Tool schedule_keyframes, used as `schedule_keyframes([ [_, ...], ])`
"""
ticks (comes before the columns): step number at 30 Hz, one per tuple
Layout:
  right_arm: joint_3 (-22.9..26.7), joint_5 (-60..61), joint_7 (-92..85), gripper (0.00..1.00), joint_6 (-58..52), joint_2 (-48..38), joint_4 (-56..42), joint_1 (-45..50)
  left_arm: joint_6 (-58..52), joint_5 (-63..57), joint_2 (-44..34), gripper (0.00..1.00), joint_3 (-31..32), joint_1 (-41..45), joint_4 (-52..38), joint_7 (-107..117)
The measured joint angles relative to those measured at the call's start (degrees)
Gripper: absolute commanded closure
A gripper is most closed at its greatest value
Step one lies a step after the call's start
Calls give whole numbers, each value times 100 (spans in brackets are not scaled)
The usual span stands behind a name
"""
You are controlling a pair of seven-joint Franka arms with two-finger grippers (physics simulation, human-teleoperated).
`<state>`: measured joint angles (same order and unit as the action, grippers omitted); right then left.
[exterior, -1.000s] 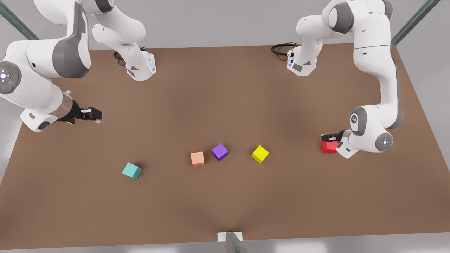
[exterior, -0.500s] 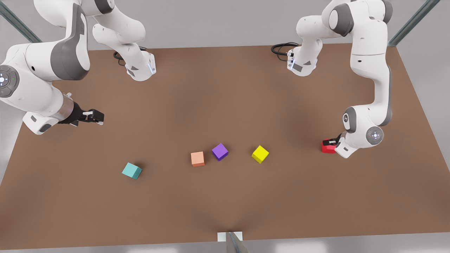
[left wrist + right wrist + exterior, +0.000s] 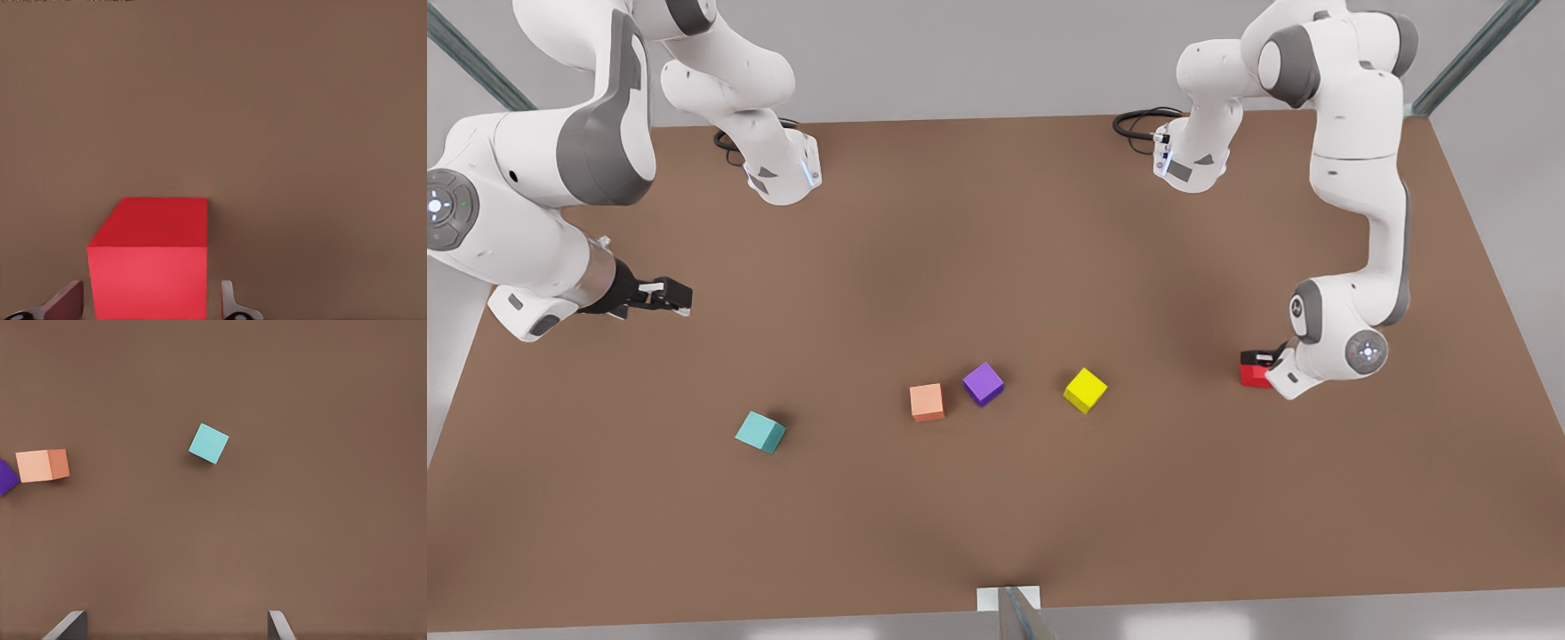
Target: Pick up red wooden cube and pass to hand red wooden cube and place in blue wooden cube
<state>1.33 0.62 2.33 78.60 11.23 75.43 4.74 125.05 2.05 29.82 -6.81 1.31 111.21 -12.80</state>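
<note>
The red wooden cube (image 3: 1254, 375) rests on the brown table near the front view's right edge. My left gripper (image 3: 1259, 359) is low over it and open. In the left wrist view the red wooden cube (image 3: 150, 267) sits between the two fingertips (image 3: 67, 301), with a thin gap on each side. The blue wooden cube (image 3: 760, 432), teal in colour, lies toward the front view's left and appears in the right wrist view (image 3: 209, 443). My right gripper (image 3: 674, 295), the hand, hovers open at the front view's left, well above and behind the teal cube.
A pale orange cube (image 3: 927, 402), a purple cube (image 3: 983, 383) and a yellow cube (image 3: 1085, 389) lie in a row mid-table between the two arms. Both arm bases (image 3: 783, 173) stand at the table's far edge.
The left arm's wrist has sunk and pulled in, bringing its gripper down around the red cube. The right gripper shifted slightly. No cube has moved.
</note>
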Motion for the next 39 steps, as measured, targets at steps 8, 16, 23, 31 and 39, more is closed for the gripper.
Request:
schedule_keyframes([
  [8, -1, 5, -3, 0, -23, 0, 9, 1, 389, 24, 323, 0, 3, 1, -29, -354],
  [16, 3, 33, -18, 0, -33, 5, 74, -5, 556, 88, 425, 24, 4, 1, -90, -572],
  [23, 7, 92, -37, 0, -23, 9, 120, -35, 569, 299, 220, 44, 25, 8, -153, -593],
  [31, -57, 449, -122, 0, 61, 402, -92, 5, -792, 1331, 303, 44, 1453, 11, -2231, 72],
  [39, -126, 3113, -1479, 0, 841, 2160, -290, 191, -1337, 3530, 1940, 43, 3690, 91, -4190, 1140],
])
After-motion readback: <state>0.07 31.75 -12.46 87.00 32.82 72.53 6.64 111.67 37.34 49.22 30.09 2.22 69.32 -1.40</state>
